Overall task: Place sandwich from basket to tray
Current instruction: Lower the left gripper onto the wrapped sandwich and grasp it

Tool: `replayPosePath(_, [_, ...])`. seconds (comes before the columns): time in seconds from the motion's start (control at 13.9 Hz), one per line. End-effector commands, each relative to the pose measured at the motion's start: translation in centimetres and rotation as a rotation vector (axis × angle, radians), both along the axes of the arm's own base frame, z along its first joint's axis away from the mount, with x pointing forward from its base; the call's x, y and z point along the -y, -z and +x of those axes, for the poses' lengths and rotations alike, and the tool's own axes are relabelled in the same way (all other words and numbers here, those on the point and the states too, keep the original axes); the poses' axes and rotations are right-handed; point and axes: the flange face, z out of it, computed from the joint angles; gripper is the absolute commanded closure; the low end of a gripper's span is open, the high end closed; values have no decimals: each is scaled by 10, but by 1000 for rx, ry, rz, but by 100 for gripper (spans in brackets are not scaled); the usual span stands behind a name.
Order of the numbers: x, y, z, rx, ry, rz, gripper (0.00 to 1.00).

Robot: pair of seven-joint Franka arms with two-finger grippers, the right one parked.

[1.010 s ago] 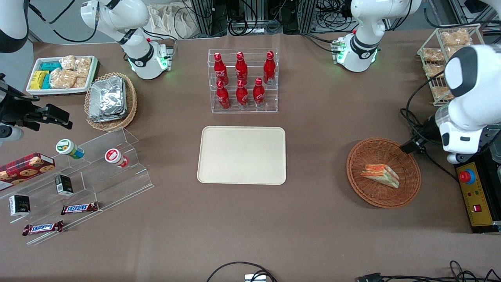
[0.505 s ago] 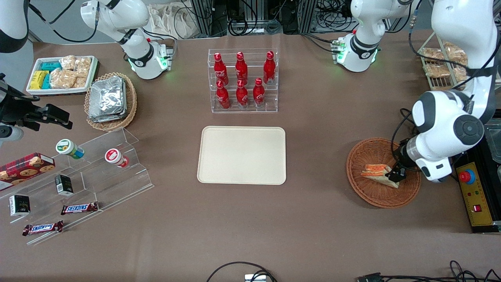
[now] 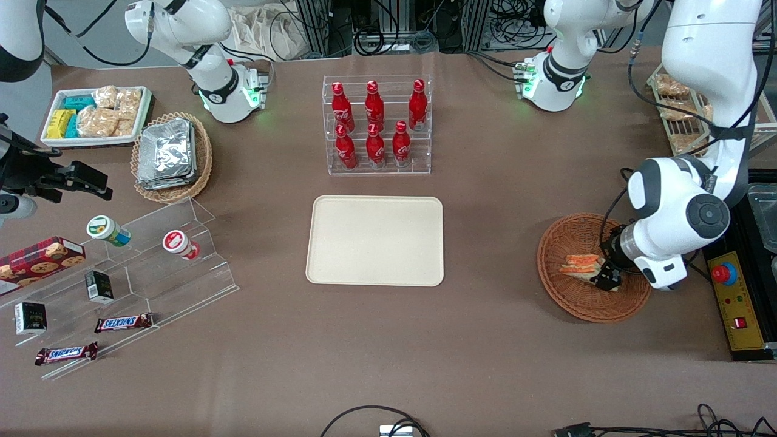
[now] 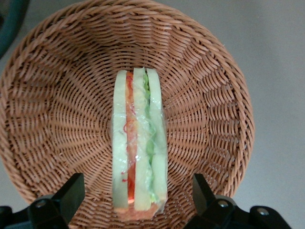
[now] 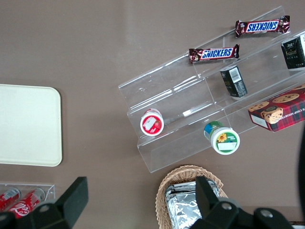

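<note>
Above the round wicker basket (image 3: 595, 267), the working arm's jaws (image 3: 607, 278) hang over the sandwich (image 3: 581, 266), seen from the front. Their dark fingertips cover the wedge's end that points toward the working arm's end of the desk (image 3: 498, 340), while the orange-topped rest of it sticks out from them toward the tray (image 3: 375, 240). That cream tray lies flat and bare, well apart from the jaws, toward the parked arm's end. Farther from the front camera than the tray stands a clear rack of red bottles (image 3: 376, 124). Stepped clear shelves (image 3: 121, 285) with snack bars and small cups, a paler basket of foil packets (image 3: 171, 155) and a white tray of snack bags (image 3: 96, 115) lie well away at the parked arm's end.

From the working arm's wrist, the jaws (image 4: 138, 193) stand released, one black finger (image 4: 71, 193) on each flank of the sandwich (image 4: 139, 164) and both clear of it, with bare weave showing between bread and pad. The wedge stands on edge in the middle of the basket (image 4: 57, 119), its wrapped layers of pale bread, orange filling and green filling running straight out from between the fingers.

From the parked arm's wrist, a corner of the tray (image 5: 28, 125) shows beside the clear shelves (image 5: 214, 119); neither the jaws nor the sandwich appear in this view.
</note>
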Motion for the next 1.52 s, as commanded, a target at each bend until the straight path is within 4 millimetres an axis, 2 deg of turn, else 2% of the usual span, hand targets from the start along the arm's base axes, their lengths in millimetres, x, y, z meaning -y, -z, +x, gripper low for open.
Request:
replayPosePath(0.0, [3, 10, 5, 16, -18, 3, 16])
replayPosePath(0.07, [3, 11, 6, 14, -38, 3, 52])
replayPosePath(0.14, [3, 12, 6, 12, -43, 3, 74])
replayPosePath(0.22, [3, 12, 6, 12, -45, 3, 91])
replayPosePath(0.29, [3, 10, 6, 15, -45, 3, 100])
replayPosePath(0.51, [5, -4, 7, 32, -39, 5, 100])
replayPosePath(0.65, [7, -35, 7, 46, -35, 7, 100])
replayPosePath(0.72, [10, -57, 6, 33, -24, 11, 100])
replayPosePath(0.94, [59, -148, 7, -11, 88, 20, 100])
replayPosePath(1.08, [95, -211, 7, -29, 281, 16, 100])
replayPosePath(1.15, [112, -235, 2, -49, 397, 0, 100])
replayPosePath(1.3, [161, -262, -16, -65, 619, -20, 100])
replayPosePath(1.44, [216, -268, -34, -49, 748, -29, 100])
